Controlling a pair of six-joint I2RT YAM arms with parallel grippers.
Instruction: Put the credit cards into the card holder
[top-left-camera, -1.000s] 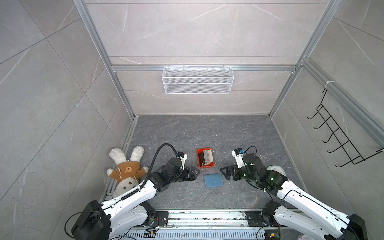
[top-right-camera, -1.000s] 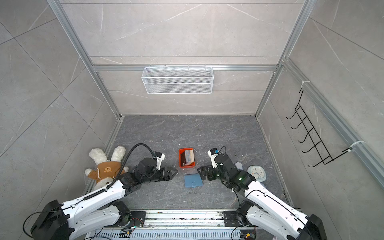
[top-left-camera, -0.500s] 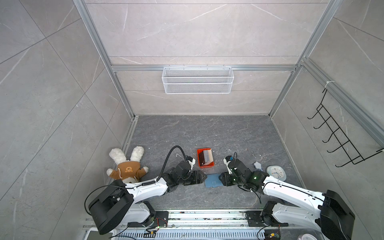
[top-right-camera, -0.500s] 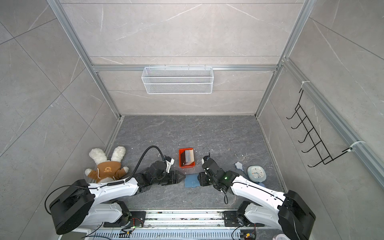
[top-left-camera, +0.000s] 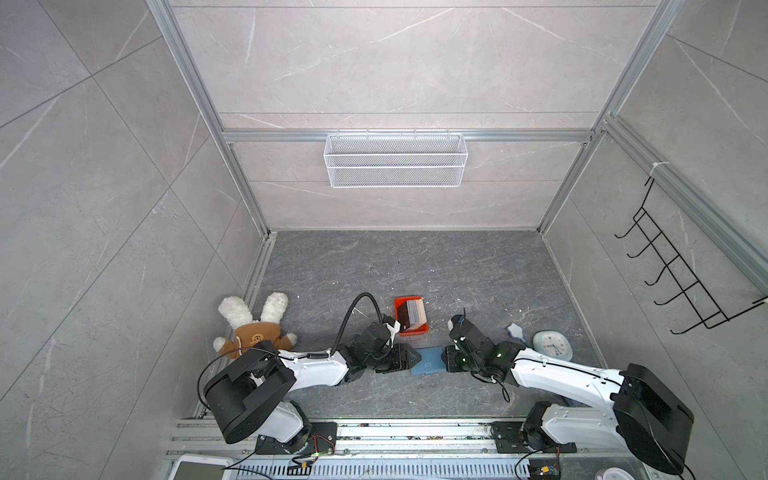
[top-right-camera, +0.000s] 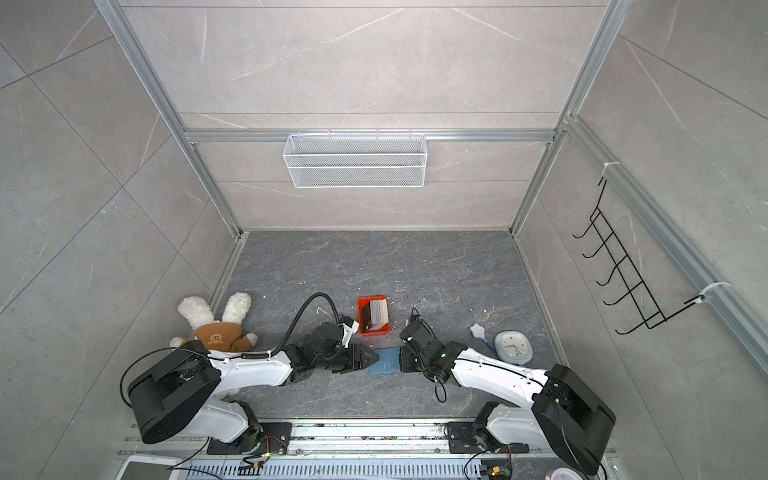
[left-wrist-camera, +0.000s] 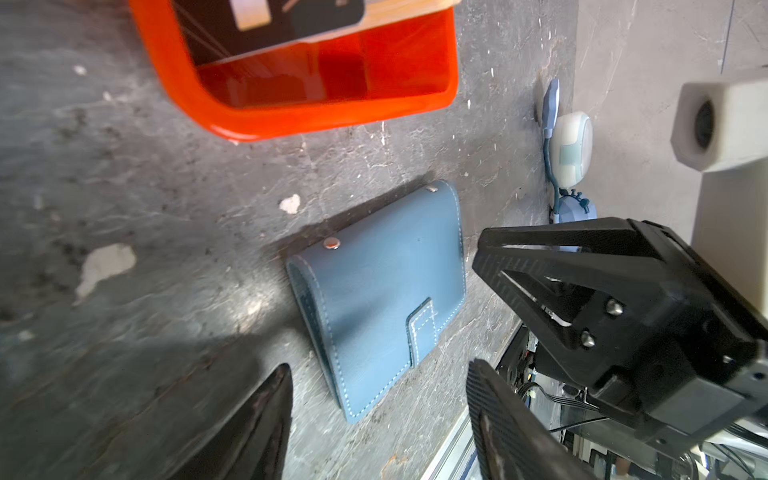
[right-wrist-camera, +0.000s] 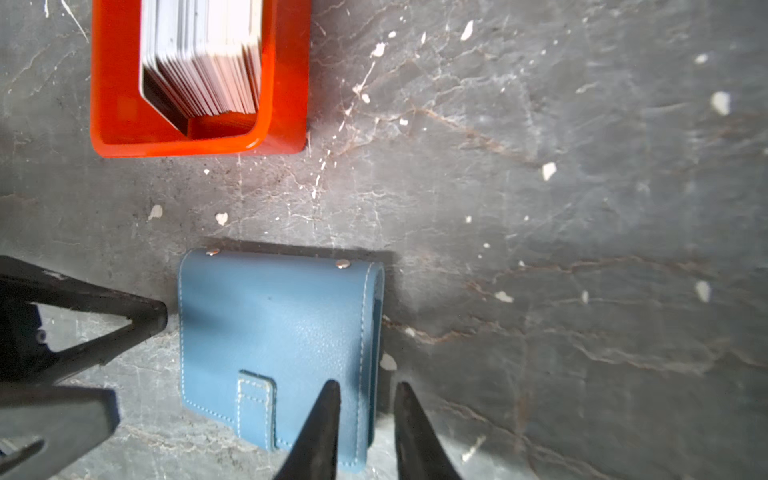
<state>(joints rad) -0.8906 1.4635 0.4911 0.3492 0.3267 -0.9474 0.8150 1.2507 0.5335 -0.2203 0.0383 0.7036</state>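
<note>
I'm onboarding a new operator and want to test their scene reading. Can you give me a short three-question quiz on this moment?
1. True or false: the card holder lies closed on the floor.
2. Where are the credit cards? A) stacked in the orange tray; B) inside the card holder; C) scattered loose.
3. Fill in: at the left in both top views lies a plush ____.
Key: 1 true; 2 A; 3 rabbit.

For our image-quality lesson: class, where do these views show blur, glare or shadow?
Left wrist view: orange tray blurred, glare on floor beside the card holder; right wrist view: credit cards smeared, card holder's shadow dark; both top views: evenly lit.
</note>
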